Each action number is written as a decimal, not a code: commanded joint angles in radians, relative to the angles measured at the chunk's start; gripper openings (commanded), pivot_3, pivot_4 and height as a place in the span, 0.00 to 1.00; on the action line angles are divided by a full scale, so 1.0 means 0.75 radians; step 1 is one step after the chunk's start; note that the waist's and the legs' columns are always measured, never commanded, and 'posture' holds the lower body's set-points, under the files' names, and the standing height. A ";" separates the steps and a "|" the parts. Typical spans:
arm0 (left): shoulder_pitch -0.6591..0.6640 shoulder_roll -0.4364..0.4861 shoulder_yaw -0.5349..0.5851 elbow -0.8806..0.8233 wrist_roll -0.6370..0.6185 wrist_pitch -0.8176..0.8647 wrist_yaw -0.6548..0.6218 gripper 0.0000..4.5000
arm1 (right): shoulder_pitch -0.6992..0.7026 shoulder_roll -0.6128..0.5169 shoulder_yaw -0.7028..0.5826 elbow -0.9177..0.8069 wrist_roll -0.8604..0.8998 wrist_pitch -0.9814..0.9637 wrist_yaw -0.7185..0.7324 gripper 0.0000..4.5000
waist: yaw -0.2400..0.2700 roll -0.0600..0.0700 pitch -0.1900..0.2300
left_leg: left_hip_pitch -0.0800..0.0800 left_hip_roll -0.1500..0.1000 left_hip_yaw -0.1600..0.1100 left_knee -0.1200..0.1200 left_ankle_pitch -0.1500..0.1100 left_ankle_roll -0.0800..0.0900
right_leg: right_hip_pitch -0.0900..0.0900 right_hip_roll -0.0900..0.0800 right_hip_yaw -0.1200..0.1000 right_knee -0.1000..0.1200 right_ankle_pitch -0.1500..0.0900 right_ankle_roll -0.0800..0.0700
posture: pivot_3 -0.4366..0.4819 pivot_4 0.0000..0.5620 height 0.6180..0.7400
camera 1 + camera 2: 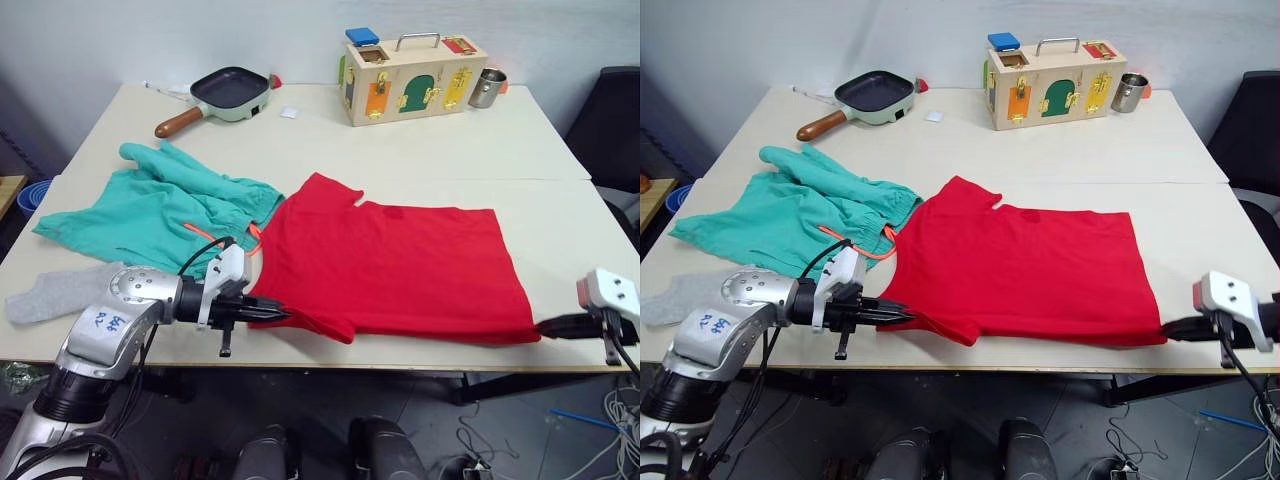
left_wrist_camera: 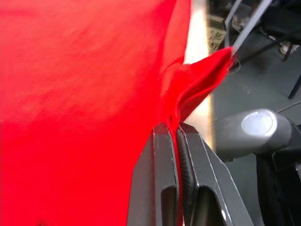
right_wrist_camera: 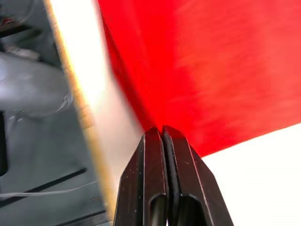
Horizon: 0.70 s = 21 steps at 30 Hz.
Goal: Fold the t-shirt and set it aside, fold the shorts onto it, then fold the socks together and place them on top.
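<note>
The t-shirt is spread flat at the table's front edge. Its near corners are pinched: sleeve hem by the left end effector, hem corner by the right end effector, both pressed together on cloth. Light, limp fabric, likely to sag btwn grips; edges are best held taut.

The right end effector has its fingers pressed together at the t-shirt corner near the table edge

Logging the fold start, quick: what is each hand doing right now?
Left hand: closed on the t-shirt, near edge.
Right hand: closed at the t-shirt's near corner.
</note>
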 commanded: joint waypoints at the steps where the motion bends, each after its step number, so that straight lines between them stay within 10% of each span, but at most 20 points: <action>1: -0.067 -0.020 -0.019 0.078 0.025 0.031 0.027 0.00 | -0.136 0.033 0.059 0.075 -0.065 0.049 0.078 0.01 | 0.001 0.000 0.000 | 0.000 0.000 0.000 0.000 0.000 0.000 | 0.000 0.000 0.000 0.000 0.000 0.000 | 0.48 0.27 1.00; 12: -0.120 -0.102 -0.012 0.152 0.033 0.072 0.108 0.00 | -0.261 0.145 0.123 0.216 -0.187 -0.008 -0.008 0.01 | 0.003 0.000 0.000 | -0.002 0.000 0.001 0.002 0.000 0.000 | -0.001 0.000 0.000 0.002 0.000 0.001 | 0.48 0.27 1.00; 17: -0.072 -0.132 0.063 0.086 -0.004 0.091 0.183 0.27 | -0.210 0.150 0.031 0.155 -0.128 0.048 -0.072 0.14 | 0.002 -0.001 0.000 | -0.002 0.000 0.001 0.003 0.001 0.000 | -0.001 0.000 0.000 0.003 0.000 0.001 | 0.48 0.27 1.00; 21: -0.012 -0.136 0.133 0.061 0.017 0.027 0.256 0.56 | -0.128 0.116 -0.088 0.090 -0.066 0.004 -0.101 0.45 | 0.003 -0.001 0.000 | -0.002 0.000 0.001 0.002 0.001 0.000 | -0.001 0.000 0.001 0.003 0.000 0.001 | 0.48 0.27 1.00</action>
